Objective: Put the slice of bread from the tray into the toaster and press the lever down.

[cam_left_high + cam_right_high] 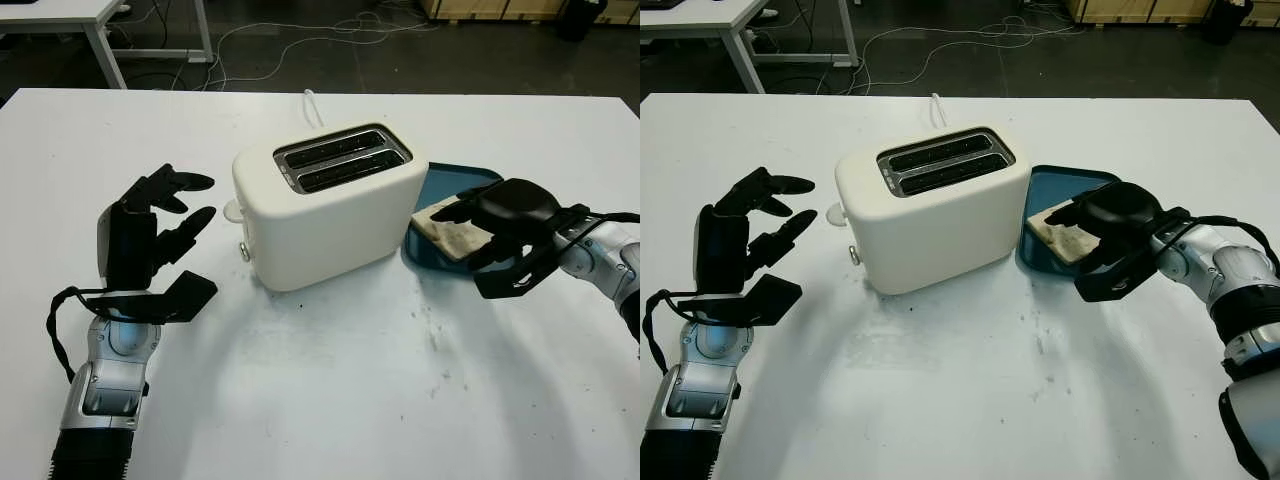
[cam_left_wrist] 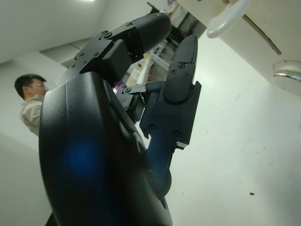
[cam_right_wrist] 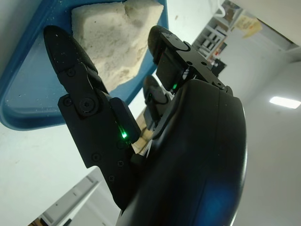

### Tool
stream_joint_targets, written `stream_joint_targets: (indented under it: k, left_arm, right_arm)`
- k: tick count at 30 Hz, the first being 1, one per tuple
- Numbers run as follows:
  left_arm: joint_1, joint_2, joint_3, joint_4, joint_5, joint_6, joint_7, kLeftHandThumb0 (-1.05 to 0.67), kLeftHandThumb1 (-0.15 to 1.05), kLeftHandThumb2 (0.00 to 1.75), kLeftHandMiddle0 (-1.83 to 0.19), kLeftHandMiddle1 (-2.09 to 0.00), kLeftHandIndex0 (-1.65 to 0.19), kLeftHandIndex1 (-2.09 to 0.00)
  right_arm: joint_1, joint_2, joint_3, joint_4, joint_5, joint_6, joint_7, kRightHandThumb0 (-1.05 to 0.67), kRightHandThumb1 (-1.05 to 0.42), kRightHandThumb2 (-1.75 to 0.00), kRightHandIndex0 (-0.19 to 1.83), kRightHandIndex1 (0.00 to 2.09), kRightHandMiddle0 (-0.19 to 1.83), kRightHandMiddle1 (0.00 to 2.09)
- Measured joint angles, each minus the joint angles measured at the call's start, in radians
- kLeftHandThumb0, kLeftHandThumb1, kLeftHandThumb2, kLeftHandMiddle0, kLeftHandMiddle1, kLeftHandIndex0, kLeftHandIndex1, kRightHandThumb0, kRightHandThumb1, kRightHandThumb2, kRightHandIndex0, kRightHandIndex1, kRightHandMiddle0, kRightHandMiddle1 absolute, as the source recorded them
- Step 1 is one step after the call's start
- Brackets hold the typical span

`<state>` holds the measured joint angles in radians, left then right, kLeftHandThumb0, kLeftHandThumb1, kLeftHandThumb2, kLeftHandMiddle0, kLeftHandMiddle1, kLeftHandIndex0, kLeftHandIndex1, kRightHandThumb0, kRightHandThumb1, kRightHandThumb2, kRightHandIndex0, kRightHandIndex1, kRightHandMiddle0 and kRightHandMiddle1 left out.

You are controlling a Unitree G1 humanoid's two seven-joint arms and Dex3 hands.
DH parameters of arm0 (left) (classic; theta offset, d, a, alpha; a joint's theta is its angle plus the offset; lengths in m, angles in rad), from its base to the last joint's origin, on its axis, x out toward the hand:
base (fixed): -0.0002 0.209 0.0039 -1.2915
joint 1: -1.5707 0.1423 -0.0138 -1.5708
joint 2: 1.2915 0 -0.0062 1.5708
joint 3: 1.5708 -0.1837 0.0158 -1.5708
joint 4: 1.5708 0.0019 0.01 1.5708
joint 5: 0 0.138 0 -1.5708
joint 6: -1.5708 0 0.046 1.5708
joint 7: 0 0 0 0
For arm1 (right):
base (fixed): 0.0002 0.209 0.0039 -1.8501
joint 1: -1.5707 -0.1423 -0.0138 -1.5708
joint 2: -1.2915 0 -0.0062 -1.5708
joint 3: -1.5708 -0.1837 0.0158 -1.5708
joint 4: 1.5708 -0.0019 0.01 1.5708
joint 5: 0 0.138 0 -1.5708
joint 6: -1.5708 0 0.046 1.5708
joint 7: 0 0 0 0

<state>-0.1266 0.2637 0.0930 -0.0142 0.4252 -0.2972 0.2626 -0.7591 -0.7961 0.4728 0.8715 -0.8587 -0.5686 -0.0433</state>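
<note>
A white table [image 1: 330,400] seen from above, with a cream two-slot toaster [image 1: 330,205] standing near its middle. Both slots face up and look dark inside. A small white lever [image 1: 234,210] sticks out of the toaster's end nearest the left hand, with a round silver knob [image 1: 245,252] just below it.

Right beside the toaster, on its far side from the lever, lies a blue tray [image 1: 455,185]. A pale slice of bread [image 1: 445,228] lies flat in the tray, at the edge nearest the robot.

The right hand [image 1: 510,235] is black and hangs over the bread, palm down, reaching in from the right. Its fingers are spread partway open, two above the slice and the thumb [image 3: 84,101] on the near side, at the tray's rim. From the wrist camera the fingertips sit close on either side of the bread, but they have not closed on it, and whether any tip touches it cannot be told. The hand holds nothing.

The left hand [image 1: 150,240] is open and raised above the table, just to the left of the toaster, its fingertips pointing toward the lever end. It holds nothing.

A person [image 2: 32,101] shows in the background of the left wrist camera
</note>
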Motion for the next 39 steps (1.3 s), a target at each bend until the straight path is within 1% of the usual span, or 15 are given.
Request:
stream_joint_targets:
  k: [9,12,14,18,22,23,27,29,32,34,35,36,37,38,39]
  left_arm:
    - [0.000,0.000,0.000,-0.003,0.001,0.002,0.001,-0.35,0.92,0.15,-0.52,-1.47,-0.66,-0.79]
    - [0.000,0.000,0.000,-0.003,0.001,0.002,0.003,-0.35,0.92,0.15,-0.51,-1.49,-0.66,-0.78]
    - [0.000,0.000,0.000,-0.003,0.000,0.002,0.003,-0.34,0.92,0.15,-0.50,-1.50,-0.66,-0.78]
    - [0.000,-0.001,0.000,-0.002,0.001,0.001,0.003,-0.34,0.92,0.14,-0.51,-1.51,-0.66,-0.79]
    - [0.000,0.000,0.000,-0.002,0.000,0.000,0.003,-0.32,0.92,0.14,-0.50,-1.48,-0.66,-0.79]
    - [0.000,0.000,0.000,-0.002,0.000,0.000,0.003,-0.33,0.92,0.14,-0.50,-1.48,-0.66,-0.78]
    - [0.000,0.000,0.000,-0.002,-0.001,-0.002,0.003,-0.35,0.92,0.14,-0.50,-1.49,-0.67,-0.79]
    - [0.000,0.000,0.000,-0.001,-0.001,-0.005,0.003,-0.35,0.92,0.14,-0.50,-1.50,-0.67,-0.79]
    - [0.000,0.000,0.000,0.000,-0.001,-0.008,0.003,-0.34,0.92,0.14,-0.49,-1.50,-0.67,-0.79]
    - [0.000,0.000,0.000,0.000,-0.001,-0.008,0.003,-0.34,0.92,0.14,-0.50,-1.50,-0.67,-0.79]
    - [0.000,0.000,0.000,0.000,-0.001,-0.008,0.003,-0.34,0.92,0.14,-0.50,-1.50,-0.67,-0.78]
    - [0.000,0.000,0.000,0.000,-0.001,-0.008,0.003,-0.34,0.92,0.14,-0.50,-1.50,-0.66,-0.78]
    - [0.000,0.000,0.000,0.000,0.000,-0.008,0.003,-0.34,0.92,0.14,-0.51,-1.50,-0.67,-0.78]
    - [0.000,0.000,0.000,0.000,0.000,-0.009,0.003,-0.35,0.92,0.14,-0.51,-1.51,-0.67,-0.78]
    - [0.000,0.000,0.000,0.000,0.000,-0.009,0.004,-0.35,0.92,0.14,-0.50,-1.51,-0.67,-0.78]
  right_arm:
    - [0.000,0.020,0.013,0.007,-0.007,0.016,0.001,-0.60,-0.68,-0.01,0.47,0.01,0.65,0.02]
    - [-0.004,0.021,0.032,0.009,-0.036,0.037,-0.038,-0.46,-0.70,-0.01,0.53,0.03,0.72,0.03]
    - [-0.011,0.025,0.044,0.012,-0.055,0.054,-0.056,-0.41,-0.72,-0.01,0.56,0.04,0.77,0.04]
    - [-0.024,0.037,0.081,0.034,-0.094,0.088,-0.132,-0.33,-0.77,-0.02,0.72,0.08,0.94,0.08]
    - [-0.039,0.048,0.137,0.060,-0.155,0.129,-0.226,-0.25,-0.78,0.00,0.99,0.11,1.09,0.07]
    - [-0.042,0.050,0.153,0.063,-0.176,0.143,-0.248,-0.24,-0.79,-0.01,1.03,0.10,1.11,0.07]
    - [-0.045,0.051,0.193,0.053,-0.217,0.188,-0.262,-0.24,-0.86,-0.03,1.15,0.12,1.12,0.04]
    - [-0.046,0.051,0.200,0.044,-0.218,0.201,-0.244,-0.30,-0.91,-0.08,1.15,0.11,1.09,0.02]
    - [-0.049,0.051,0.208,0.033,-0.218,0.212,-0.222,-0.36,-0.92,-0.17,1.21,0.14,1.13,0.03]
    - [-0.051,0.051,0.210,0.028,-0.218,0.216,-0.206,-0.41,-0.92,-0.23,1.08,0.61,1.21,0.08]
    - [-0.052,0.051,0.212,0.026,-0.218,0.218,-0.205,-0.43,-0.92,-0.20,0.99,0.98,1.27,0.14]
    - [-0.052,0.051,0.215,0.025,-0.219,0.220,-0.205,-0.44,-0.92,-0.20,0.94,1.17,1.27,0.22]
    - [-0.052,0.051,0.220,0.024,-0.222,0.222,-0.215,-0.46,-0.92,-0.19,0.91,1.34,1.24,0.40]
    - [-0.052,0.051,0.225,0.024,-0.227,0.222,-0.226,-0.48,-0.92,-0.22,0.88,1.50,1.08,0.81]
    - [-0.052,0.050,0.230,0.024,-0.233,0.222,-0.238,-0.49,-0.92,-0.24,0.88,1.55,0.99,1.02]
